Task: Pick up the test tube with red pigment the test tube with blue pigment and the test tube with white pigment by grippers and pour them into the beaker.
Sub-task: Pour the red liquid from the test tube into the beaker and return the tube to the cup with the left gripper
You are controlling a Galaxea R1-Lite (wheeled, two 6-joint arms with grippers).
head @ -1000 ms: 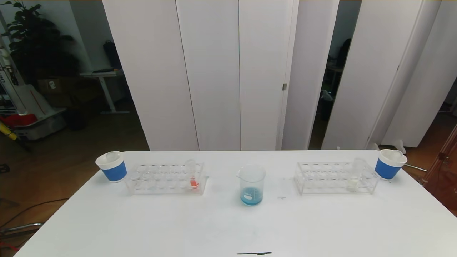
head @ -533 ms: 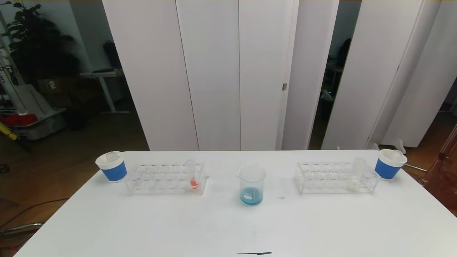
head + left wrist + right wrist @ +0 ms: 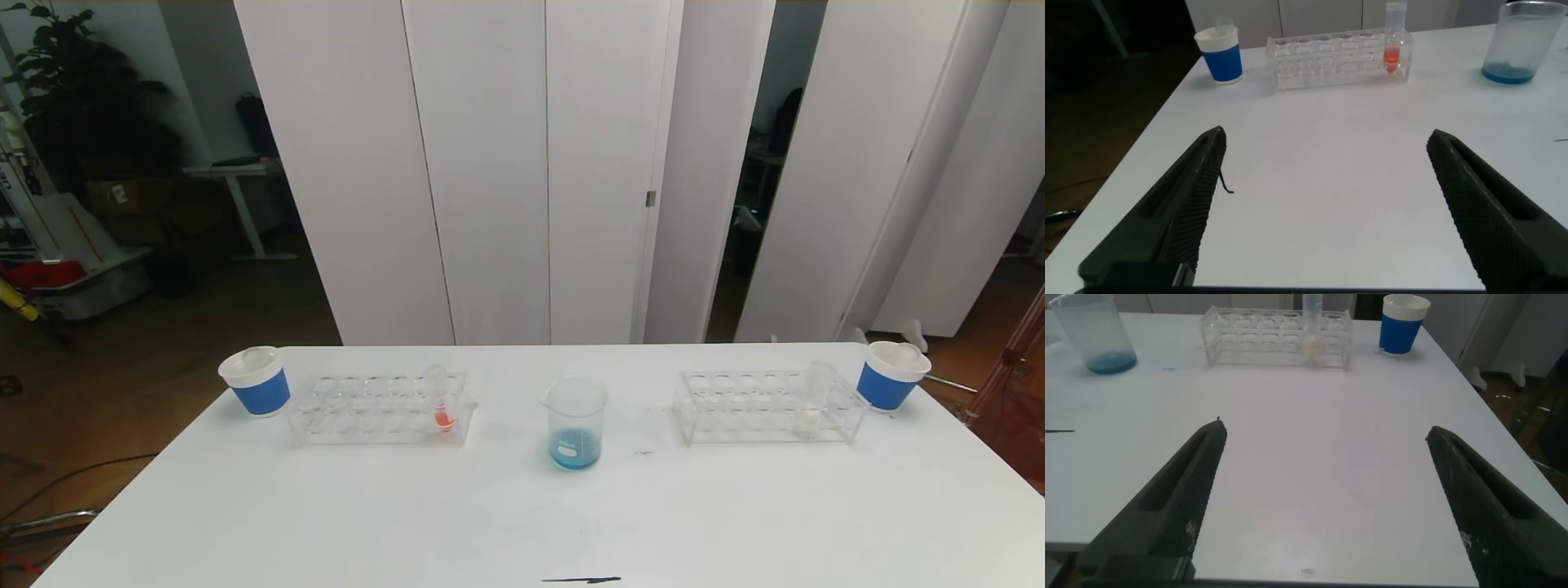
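The test tube with red pigment [image 3: 442,406] stands at the right end of the left clear rack [image 3: 371,411]; it also shows in the left wrist view [image 3: 1394,47]. The test tube with white pigment [image 3: 809,402] stands near the right end of the right rack [image 3: 755,408]. Between the racks stands the beaker [image 3: 575,420] with blue liquid at its bottom. The test tube with blue pigment is out of view. My left gripper [image 3: 1326,135] and right gripper [image 3: 1326,429] are both open and empty over the near table, out of the head view.
A blue-and-white paper cup [image 3: 256,382] stands left of the left rack, and another paper cup [image 3: 890,377] right of the right rack. A thin black mark [image 3: 581,580] lies at the table's front edge. White folding screens stand behind the table.
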